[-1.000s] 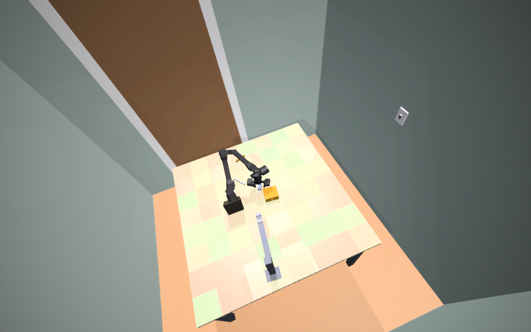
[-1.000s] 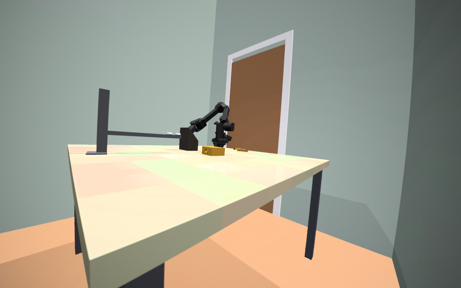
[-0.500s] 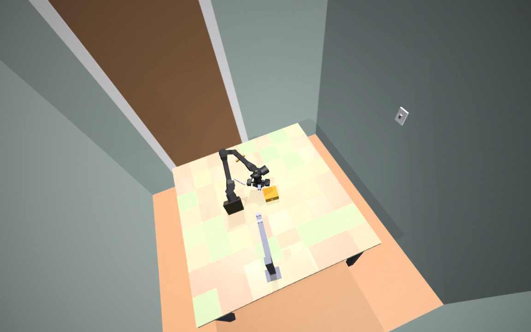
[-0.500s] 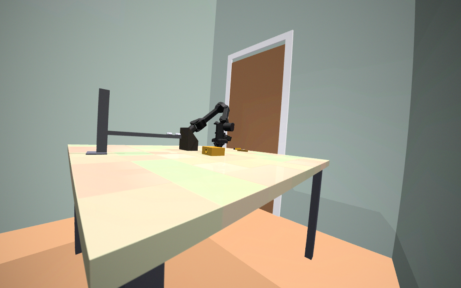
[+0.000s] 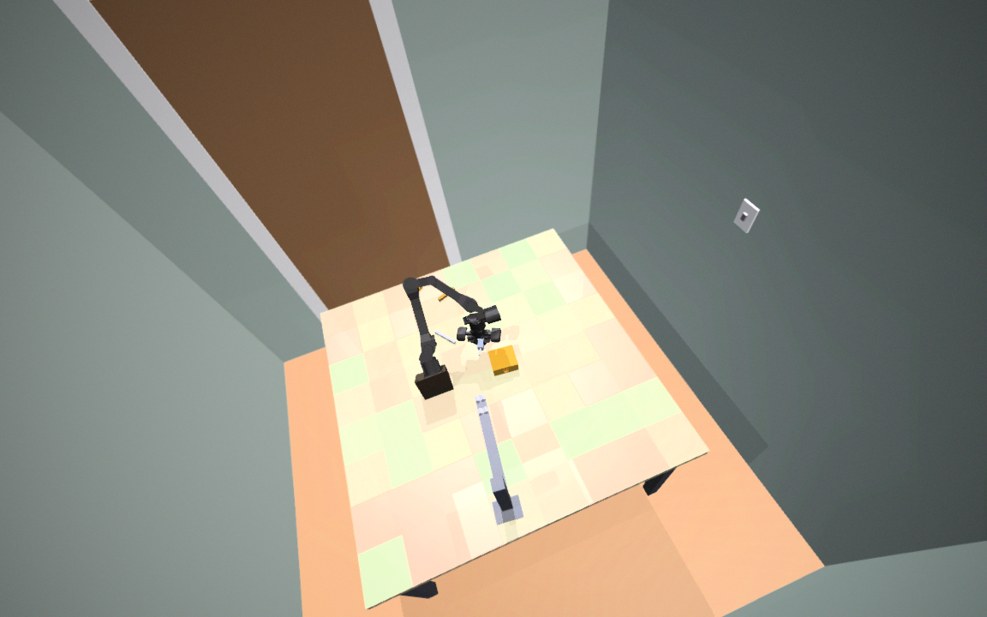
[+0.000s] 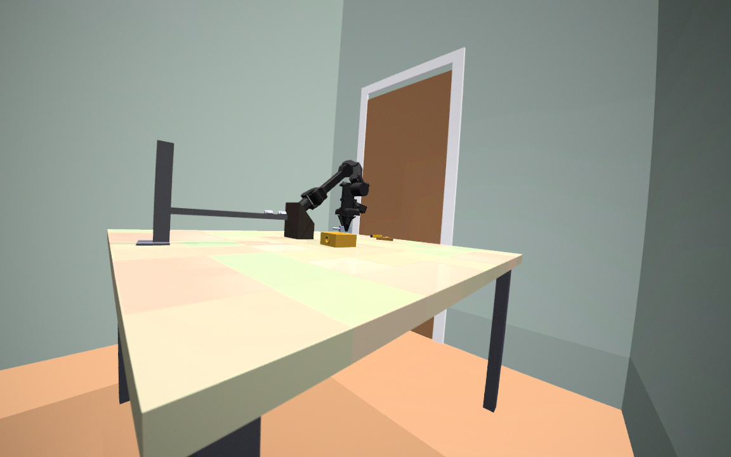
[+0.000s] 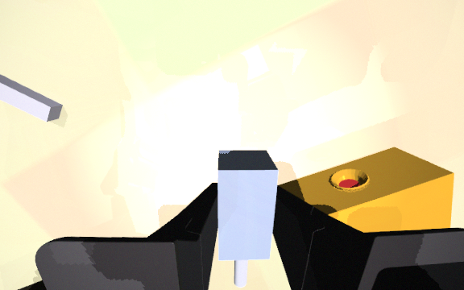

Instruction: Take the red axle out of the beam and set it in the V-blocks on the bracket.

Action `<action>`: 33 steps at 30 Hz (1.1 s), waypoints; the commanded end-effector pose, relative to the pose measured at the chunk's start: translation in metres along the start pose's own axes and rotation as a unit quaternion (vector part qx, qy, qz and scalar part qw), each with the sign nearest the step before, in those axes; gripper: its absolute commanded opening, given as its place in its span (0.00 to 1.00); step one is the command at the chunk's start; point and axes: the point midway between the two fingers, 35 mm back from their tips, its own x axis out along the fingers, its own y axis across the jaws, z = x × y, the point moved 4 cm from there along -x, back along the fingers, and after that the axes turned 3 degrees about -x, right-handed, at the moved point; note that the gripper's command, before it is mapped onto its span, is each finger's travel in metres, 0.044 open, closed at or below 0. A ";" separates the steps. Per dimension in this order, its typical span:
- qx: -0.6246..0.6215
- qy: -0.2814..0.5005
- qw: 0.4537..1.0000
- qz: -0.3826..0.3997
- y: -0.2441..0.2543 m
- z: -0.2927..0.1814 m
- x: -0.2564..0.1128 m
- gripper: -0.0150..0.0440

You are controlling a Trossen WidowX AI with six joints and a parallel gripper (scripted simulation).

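Worktop (image 5: 619, 330) (image 6: 277, 284): largest item, carries the whole setup.

Bracket (image 5: 493, 452) (image 6: 220, 213): upright post on a foot, long horizontal bar; V-blocks (image 5: 481, 406) (image 6: 275, 212) at the bar's free end. No axle in them.

Arm (image 5: 420, 314) (image 6: 331, 180): folded over, wrist beside the beam, pincer pointing down.

Beam (image 5: 503, 359) (image 6: 338, 239) (image 7: 397, 201): yellow block on the worktop, bore visible in its side. Placement step should leave it there.

Pincer (image 5: 480, 344) (image 6: 346, 228) (image 7: 242, 189): closed on a pale blue-grey block with a thin pin (image 7: 240, 274) protruding from one end. Judged to be a push-out tool.

Bar, loose (image 5: 445, 337) (image 7: 14, 94): pale, lying apart from the beam; use unknown.

Red axle (image 7: 349, 184): inside the beam, its end recessed in the bore.

Progress (judgement): early. Done: tool gripped. Left: align pin with bore, push axle out without shifting beam, put tool down, pick up axle, seat in V-blocks, release, withdraw clear.
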 end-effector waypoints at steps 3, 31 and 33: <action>-0.007 -0.003 1.000 -0.004 0.000 -0.001 -0.026 0.25; -0.190 -0.003 0.982 -0.005 -0.014 0.011 -0.032 0.25; -0.194 -0.003 0.981 -0.005 -0.020 0.017 -0.032 0.25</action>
